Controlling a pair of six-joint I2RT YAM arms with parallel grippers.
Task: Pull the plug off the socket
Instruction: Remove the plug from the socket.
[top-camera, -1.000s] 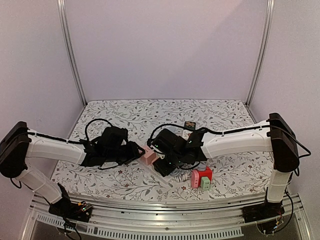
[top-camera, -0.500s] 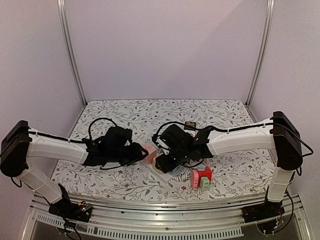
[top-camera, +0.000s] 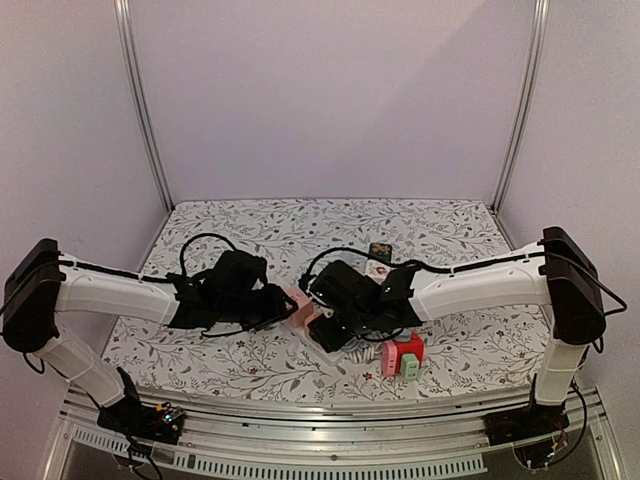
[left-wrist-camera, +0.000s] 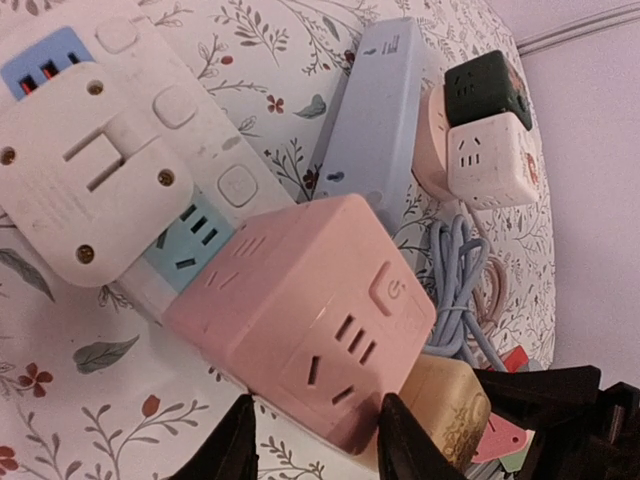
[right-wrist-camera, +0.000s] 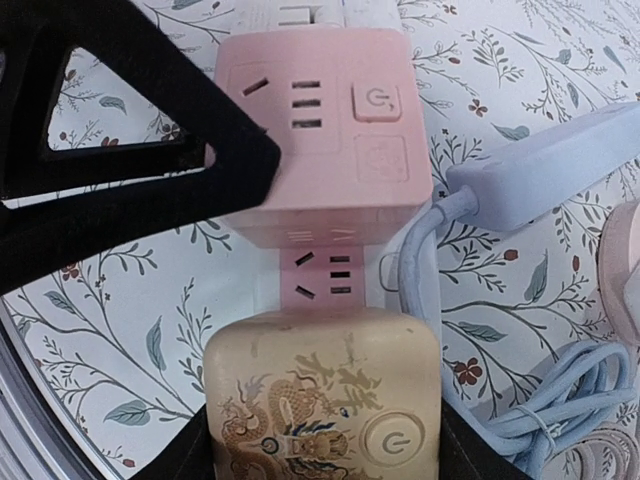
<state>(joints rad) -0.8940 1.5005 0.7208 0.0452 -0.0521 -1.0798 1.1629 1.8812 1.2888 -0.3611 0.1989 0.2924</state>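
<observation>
Pink plug (left-wrist-camera: 310, 310) just in front of left pincer (left-wrist-camera: 318, 425); cream cube (right-wrist-camera: 320, 400) in right pincer (right-wrist-camera: 325, 452).

On counter (top-camera: 240, 225), cube socket (left-wrist-camera: 300, 320) sits on power strip (left-wrist-camera: 200, 140); second cube (right-wrist-camera: 320, 410) at its right-front side, long strip (left-wrist-camera: 375, 120) just beside, 2 small cubes (left-wrist-camera: 485, 130) side by side farther back right.

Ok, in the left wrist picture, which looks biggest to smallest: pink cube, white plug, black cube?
Biggest: pink cube, though it's nearest the camera.
Then: white plug.
Smallest: black cube, farthest away.
</observation>
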